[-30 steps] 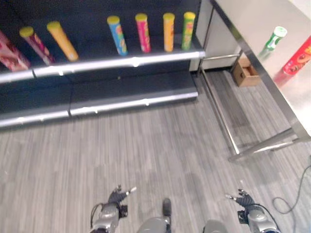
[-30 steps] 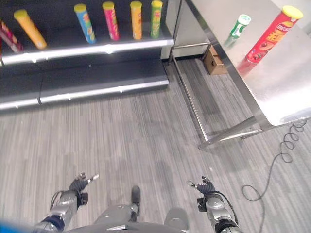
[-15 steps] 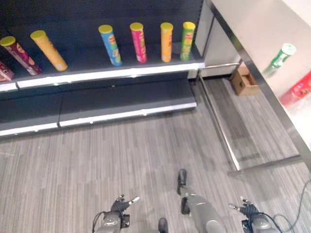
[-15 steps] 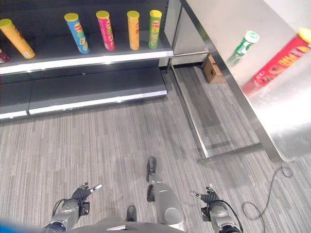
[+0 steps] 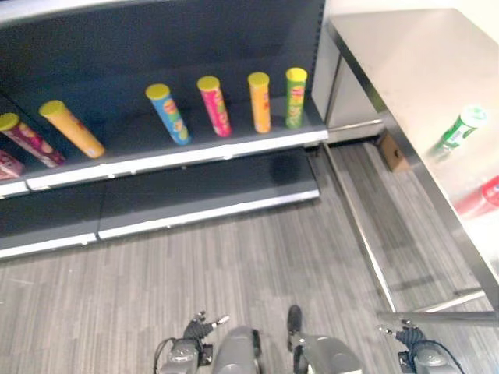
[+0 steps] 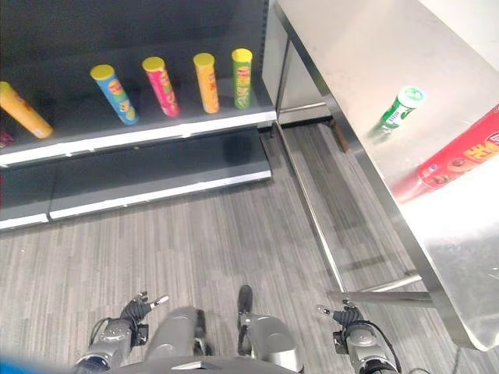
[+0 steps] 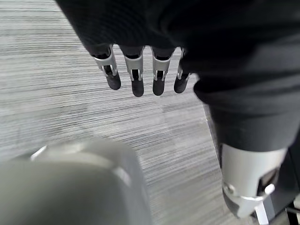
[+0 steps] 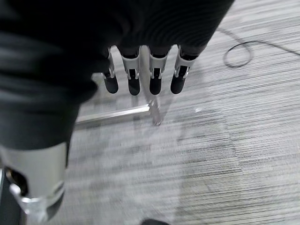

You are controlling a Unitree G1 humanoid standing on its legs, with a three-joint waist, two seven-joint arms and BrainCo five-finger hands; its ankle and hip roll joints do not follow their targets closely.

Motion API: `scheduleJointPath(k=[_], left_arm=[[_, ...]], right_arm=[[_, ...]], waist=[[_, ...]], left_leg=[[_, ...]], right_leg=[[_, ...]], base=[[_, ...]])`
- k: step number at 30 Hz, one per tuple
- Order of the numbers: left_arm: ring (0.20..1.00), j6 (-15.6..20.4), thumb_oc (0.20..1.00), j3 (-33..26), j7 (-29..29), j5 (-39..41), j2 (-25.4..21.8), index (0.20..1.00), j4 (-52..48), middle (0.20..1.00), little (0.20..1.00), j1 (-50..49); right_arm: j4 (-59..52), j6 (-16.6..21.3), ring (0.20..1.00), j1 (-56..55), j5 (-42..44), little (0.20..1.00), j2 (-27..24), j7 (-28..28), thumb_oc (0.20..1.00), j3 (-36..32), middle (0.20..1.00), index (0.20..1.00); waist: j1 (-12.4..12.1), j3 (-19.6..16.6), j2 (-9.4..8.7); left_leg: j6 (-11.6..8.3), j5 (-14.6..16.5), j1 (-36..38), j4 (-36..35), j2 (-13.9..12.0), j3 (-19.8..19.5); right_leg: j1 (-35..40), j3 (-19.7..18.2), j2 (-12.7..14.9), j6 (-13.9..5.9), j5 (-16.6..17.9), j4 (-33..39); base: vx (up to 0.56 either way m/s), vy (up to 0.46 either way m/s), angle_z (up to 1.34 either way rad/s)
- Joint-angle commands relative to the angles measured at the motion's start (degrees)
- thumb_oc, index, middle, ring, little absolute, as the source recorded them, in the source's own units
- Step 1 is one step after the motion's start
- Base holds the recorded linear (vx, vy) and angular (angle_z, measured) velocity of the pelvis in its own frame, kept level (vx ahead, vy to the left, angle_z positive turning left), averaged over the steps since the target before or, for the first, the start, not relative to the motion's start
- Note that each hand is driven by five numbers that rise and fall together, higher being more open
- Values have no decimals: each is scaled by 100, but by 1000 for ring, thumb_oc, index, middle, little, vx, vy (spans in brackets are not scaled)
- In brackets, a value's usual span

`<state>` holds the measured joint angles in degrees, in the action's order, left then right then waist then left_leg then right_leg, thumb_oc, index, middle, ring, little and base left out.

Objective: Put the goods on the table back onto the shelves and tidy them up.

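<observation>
A green can (image 6: 398,109) and a red can (image 6: 461,156) stand on the steel table (image 6: 366,54) at the right. Several chip cans stand on the dark shelf (image 5: 156,160): orange (image 5: 70,128), blue (image 5: 168,114), pink (image 5: 213,105), orange (image 5: 260,101) and green (image 5: 295,97). My left hand (image 5: 195,329) hangs low at the bottom left, its fingers (image 7: 136,82) straight and holding nothing. My right hand (image 6: 347,318) hangs low at the bottom right, its fingers (image 8: 140,79) straight and empty too. Both hands are far from the cans.
A lower shelf (image 5: 195,199) sits under the can shelf, near the grey striped floor (image 5: 234,265). The table's steel leg and floor rail (image 6: 374,288) stand just ahead of my right hand. A cardboard box (image 5: 387,148) lies under the table.
The camera has moved nearer the shelf and table, so the whole picture has shifted. Both hands still hang low and open.
</observation>
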<state>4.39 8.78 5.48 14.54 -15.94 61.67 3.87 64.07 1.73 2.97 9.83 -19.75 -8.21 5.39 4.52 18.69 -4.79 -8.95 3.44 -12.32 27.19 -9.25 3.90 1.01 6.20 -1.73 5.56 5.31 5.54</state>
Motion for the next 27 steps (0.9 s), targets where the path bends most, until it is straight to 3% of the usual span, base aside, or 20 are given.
scheduleJointPath(k=[1, 2, 3, 5, 9, 11, 13, 17, 19, 21, 27], left_arm=[[1000, 101, 1000, 167, 24, -62, -43, 1000, -100, 1000, 1000, -13], [1000, 118, 1000, 206, 62, -76, -46, 1000, 1, 1000, 1000, 32], [1000, 135, 1000, 208, 37, -75, 0, 1000, 121, 1000, 1000, 52], [1000, 154, 1000, 207, 46, -62, 6, 1000, 106, 1000, 1000, 44], [1000, 194, 1000, 177, 55, -70, -47, 1000, 96, 1000, 1000, 56], [1000, 202, 1000, 120, 91, -66, -160, 1000, 108, 1000, 1000, 108], [1000, 214, 1000, 55, 113, -65, -259, 1000, 38, 1000, 1000, 111], [1000, 218, 1000, -58, 132, -45, -339, 1000, -25, 1000, 1000, 95], [1000, 207, 1000, -143, 110, -90, -415, 1000, -123, 1000, 1000, 16], [1000, 198, 1000, -178, 80, -144, -398, 1000, -110, 1000, 1000, 14], [1000, 175, 1000, -307, 1, -231, -336, 1000, 0, 1000, 1000, 26]], right_arm=[[-101, 49, 1000, -189, 132, 1000, -356, -125, 1000, 101, 1000, 1000], [-54, 58, 1000, -165, 104, 1000, -411, -173, 1000, 74, 1000, 1000], [-11, 82, 1000, -212, 149, 1000, -378, -157, 1000, -40, 1000, 1000], [23, 69, 1000, -216, 125, 1000, -364, -169, 1000, -70, 1000, 1000], [21, 36, 1000, -225, 183, 1000, -283, -217, 1000, -270, 1000, 1000], [42, 36, 1000, -226, 295, 1000, -263, -293, 1000, -480, 1000, 1000], [-46, 29, 1000, -271, 336, 1000, -324, -359, 1000, -673, 1000, 1000], [-272, 90, 1000, -422, 481, 1000, -463, -491, 1000, -1104, 1000, 1000], [-750, 188, 1000, -641, 542, 1000, -691, -673, 1000, -1571, 1000, 1000], [-1003, 258, 1000, -752, 596, 1000, -811, -802, 1000, -1833, 1000, 1000], [-1786, 413, 1000, -1066, 487, 1000, -1356, -970, 1000, -2517, 1000, 1000]], waist=[[-59, -222, 283], [-90, -300, 403], [-10, -424, 531], [-8, -453, 538], [43, -536, 483], [112, -528, 436], [154, -504, 421], [220, -450, 432], [271, -384, 438], [311, -351, 443], [391, -319, 343]], left_leg=[[213, -356, 316, -1672, -30, -584], [0, -680, 258, -2164, -47, -1213], [-43, -578, 558, -2499, -120, -1191], [0, -488, 604, -2440, -30, -1181], [207, -287, 747, -2461, 168, -614], [470, -100, 804, -2451, 390, -199], [596, 7, 833, -2425, 549, -43], [711, 131, 911, -2405, 690, 145], [771, 159, 1054, -2546, 710, 333], [788, 175, 1109, -2625, 704, 398], [813, 232, 1016, -2486, 747, 356]], right_leg=[[458, -135, 384, -1071, -1347, -305], [558, -445, 369, -1114, -1448, -335], [573, -648, 412, -1173, -1478, -365], [516, -727, 520, -1229, -1426, -396], [220, -1021, 942, -1493, -1265, -532], [-118, -1248, 1219, -1710, -1112, -752], [-292, -1324, 1357, -1837, -990, -878], [-514, -1183, 1490, -1926, -820, -1118], [-687, -615, 1531, -1873, -678, -1363], [-732, -356, 1442, -1877, -706, -1398], [-678, -445, 1246, -1849, -691, -1086]], base=[[465, 487, -86], [481, 510, -131], [375, 418, -147], [173, 310, -140], [92, 389, -95], [30, 522, -150], [24, 401, -76], [32, 232, -45], [16, 165, -47], [-2, 105, -24], [-4, 6, -8]])
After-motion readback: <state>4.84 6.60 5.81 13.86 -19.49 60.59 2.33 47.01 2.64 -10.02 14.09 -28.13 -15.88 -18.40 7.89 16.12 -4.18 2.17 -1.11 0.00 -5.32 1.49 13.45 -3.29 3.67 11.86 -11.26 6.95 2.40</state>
